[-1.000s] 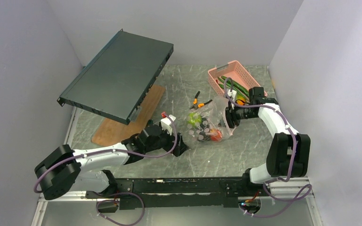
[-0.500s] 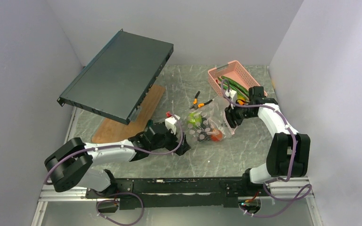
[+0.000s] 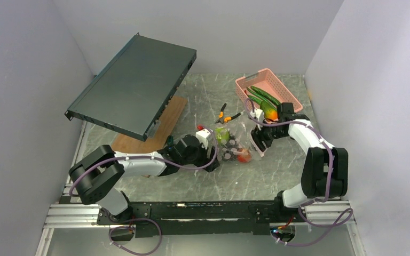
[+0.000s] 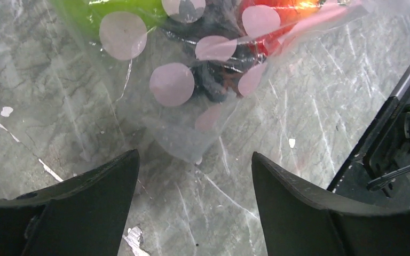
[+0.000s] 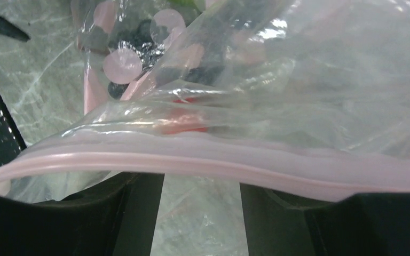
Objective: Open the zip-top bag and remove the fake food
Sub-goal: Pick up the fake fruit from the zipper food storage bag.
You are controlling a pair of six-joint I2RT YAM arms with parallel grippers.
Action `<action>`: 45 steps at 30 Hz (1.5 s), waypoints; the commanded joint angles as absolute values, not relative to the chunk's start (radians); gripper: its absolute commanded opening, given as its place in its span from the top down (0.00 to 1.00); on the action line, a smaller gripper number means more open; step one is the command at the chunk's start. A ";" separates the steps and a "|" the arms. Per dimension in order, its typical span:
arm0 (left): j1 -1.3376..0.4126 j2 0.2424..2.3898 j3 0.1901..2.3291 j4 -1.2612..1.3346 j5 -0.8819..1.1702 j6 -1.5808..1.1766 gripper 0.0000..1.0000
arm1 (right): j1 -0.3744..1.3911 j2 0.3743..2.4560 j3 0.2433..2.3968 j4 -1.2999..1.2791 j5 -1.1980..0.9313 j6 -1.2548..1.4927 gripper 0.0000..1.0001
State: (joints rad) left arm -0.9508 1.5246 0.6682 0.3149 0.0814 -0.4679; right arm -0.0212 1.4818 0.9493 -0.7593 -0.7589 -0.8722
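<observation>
Bag position: you find the zip-top bag (image 3: 234,143) lying on the grey marbled table (image 3: 261,178) between the two grippers, just in front of the orange-handled pliers (image 3: 225,114). Its only printing is a pattern of pale pink dots; you can read no lettering on it. Inside, you see a green apple (image 3: 222,135), a dark grape bunch (image 4: 219,80) and a red piece (image 3: 243,155). The left gripper (image 4: 195,160) is released: its jaws stand wide apart, low over the table, and the bag's bottom corner lies just ahead of them, not touching. The right gripper (image 5: 202,181) is also released: its jaws are parted, with bare table showing between them, and the pink zip strip (image 5: 219,162) runs across just above both fingertips. You cannot tell whether the strip touches them. Beyond the right arm, the pink basket (image 3: 245,82) holds long green cucumbers (image 3: 264,96) and an orange-green mango (image 3: 270,113).
</observation>
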 commanded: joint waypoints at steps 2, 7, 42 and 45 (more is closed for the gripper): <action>-0.954 1.576 0.731 0.280 0.075 -0.444 0.24 | -0.004 1.459 0.919 -0.791 -0.793 -1.040 0.43; -0.950 1.596 0.742 0.253 0.065 -0.438 0.49 | -0.005 1.459 0.921 -0.896 -0.848 -1.189 0.38; -0.924 1.642 0.738 0.304 0.206 -0.440 0.97 | 0.240 1.392 0.713 -0.722 -0.824 -1.423 0.21; -0.924 1.643 0.736 0.305 0.208 -0.442 0.98 | 0.259 1.414 0.711 -0.688 -0.763 -1.387 0.23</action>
